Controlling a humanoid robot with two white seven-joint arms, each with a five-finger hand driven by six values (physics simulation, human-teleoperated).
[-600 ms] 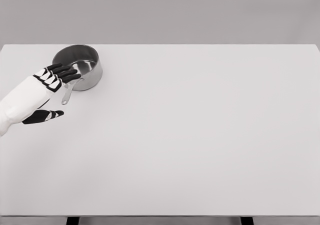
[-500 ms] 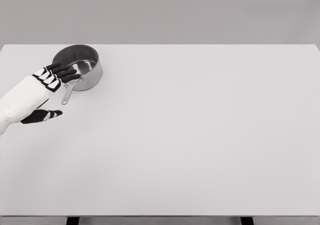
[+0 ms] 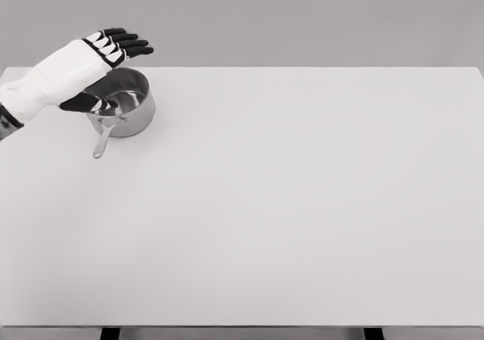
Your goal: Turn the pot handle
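Head view. A steel pot (image 3: pixel 123 107) sits on the white counter (image 3: pixel 302 204), in the far left corner area near the back edge. The pot stands upright, open side up, with a shiny inner wall showing. Its handle (image 3: pixel 101 140) is a thin metal strip that runs from the near-left side of the pot toward the front left, lying low over the counter surface.

The left hand (image 3: pixel 94 66) comes in from the left edge on a white forearm. It hangs above the left rim of the pot, palm down. The fingers (image 3: pixel 128 44) are dark, stretched out and slightly fanned, pointing right past the back edge of the counter. The thumb (image 3: pixel 82 103) angles down in front of the pot's left wall. The hand is spread and holds nothing; its thumb tip shows right by the handle's root. Whether the thumb touches the pot wall cannot be told.

The right arm does not show.
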